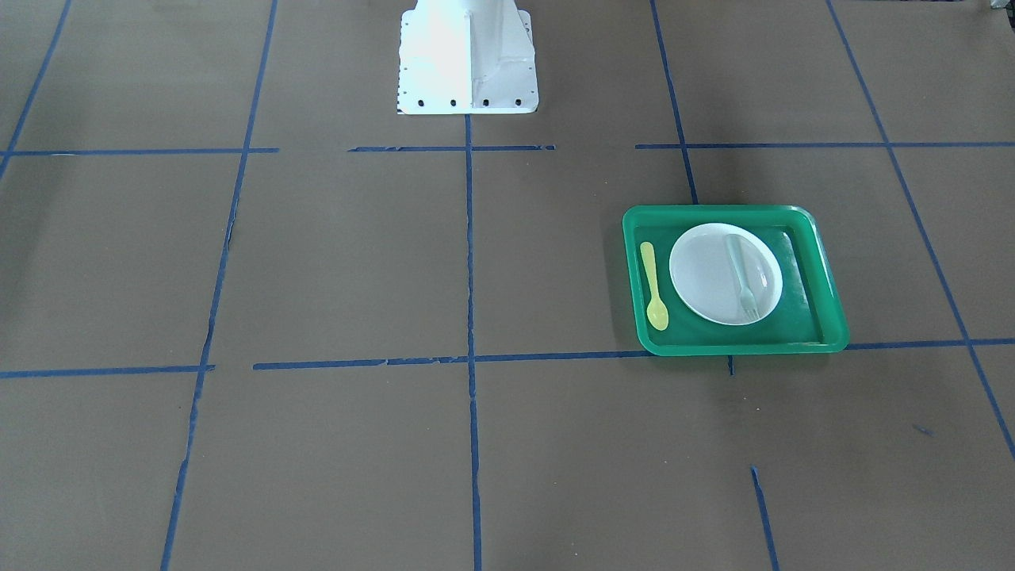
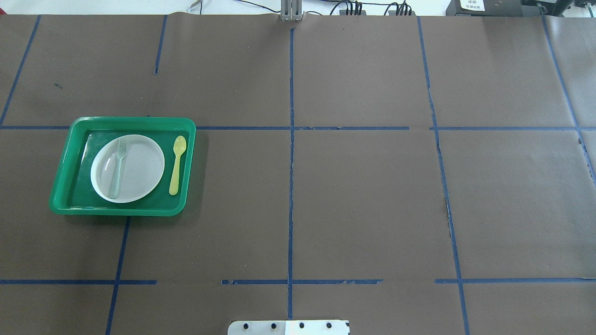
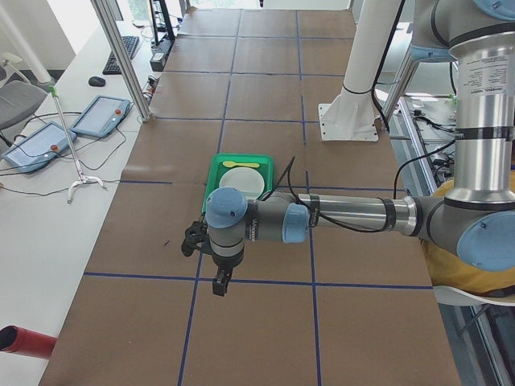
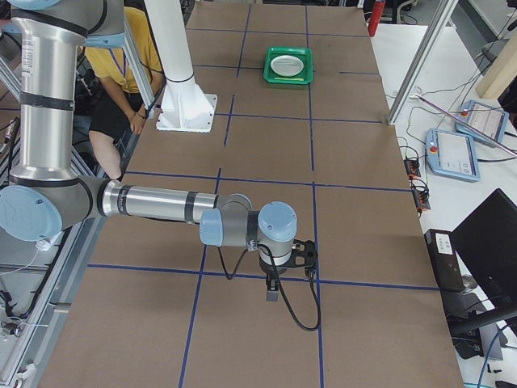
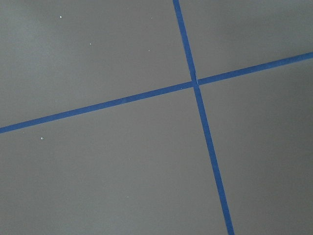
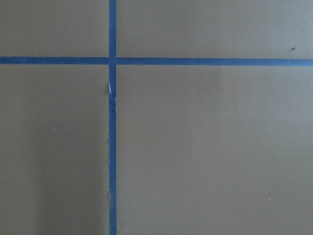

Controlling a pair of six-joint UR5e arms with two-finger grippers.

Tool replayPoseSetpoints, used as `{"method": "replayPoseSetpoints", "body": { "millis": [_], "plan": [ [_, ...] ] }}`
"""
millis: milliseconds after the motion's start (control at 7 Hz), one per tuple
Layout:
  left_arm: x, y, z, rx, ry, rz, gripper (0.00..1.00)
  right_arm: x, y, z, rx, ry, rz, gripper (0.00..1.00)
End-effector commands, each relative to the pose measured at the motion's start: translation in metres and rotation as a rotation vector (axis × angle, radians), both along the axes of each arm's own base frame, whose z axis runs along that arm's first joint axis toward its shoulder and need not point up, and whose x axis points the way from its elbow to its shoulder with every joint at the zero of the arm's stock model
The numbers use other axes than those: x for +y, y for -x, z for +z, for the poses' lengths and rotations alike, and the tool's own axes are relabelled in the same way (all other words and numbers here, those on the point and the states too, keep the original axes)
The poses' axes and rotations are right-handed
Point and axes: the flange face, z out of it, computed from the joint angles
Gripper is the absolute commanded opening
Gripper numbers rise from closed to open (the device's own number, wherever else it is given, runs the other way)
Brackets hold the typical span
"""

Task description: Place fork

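Note:
The pale translucent fork (image 1: pixel 742 277) lies on the white plate (image 1: pixel 702 277) inside the green tray (image 1: pixel 826 274), tines away from the robot's base. It also shows in the overhead view (image 2: pixel 117 168), on the left part of the plate (image 2: pixel 142 170). My left gripper (image 3: pixel 219 283) shows only in the exterior left view. It hangs over bare table, well short of the tray (image 3: pixel 211 181), and I cannot tell if it is open. My right gripper (image 4: pixel 272 293) shows only in the exterior right view, far from the tray (image 4: pixel 288 79), state unclear. Both wrist views show only brown table and blue tape.
A yellow spoon (image 1: pixel 653 285) lies in the tray beside the plate, also seen from overhead (image 2: pixel 176 165). The robot's white base (image 1: pixel 468 59) stands at the table's middle edge. Blue tape lines cross the brown table. A person sits behind the base (image 4: pixel 113 89).

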Motion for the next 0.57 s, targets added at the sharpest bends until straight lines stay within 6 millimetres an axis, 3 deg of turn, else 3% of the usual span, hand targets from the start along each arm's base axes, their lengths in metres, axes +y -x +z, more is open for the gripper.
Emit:
{"method": "replayPoseSetpoints", "body": {
  "millis": [0, 286, 429],
  "plan": [
    [-0.003, -0.001, -0.010, 0.001, -0.021, 0.002, 1.00, 0.000, 0.000, 0.000, -0.001, 0.000, 0.000, 1.00],
    [-0.008, -0.010, -0.030, 0.126, -0.050, 0.011, 1.00, 0.000, 0.000, 0.000, -0.001, 0.000, 0.000, 1.00],
    [-0.013, -0.021, -0.070, 0.191, -0.056, -0.029, 1.00, 0.000, 0.000, 0.000, -0.001, 0.000, 0.000, 1.00]
  ]
}}
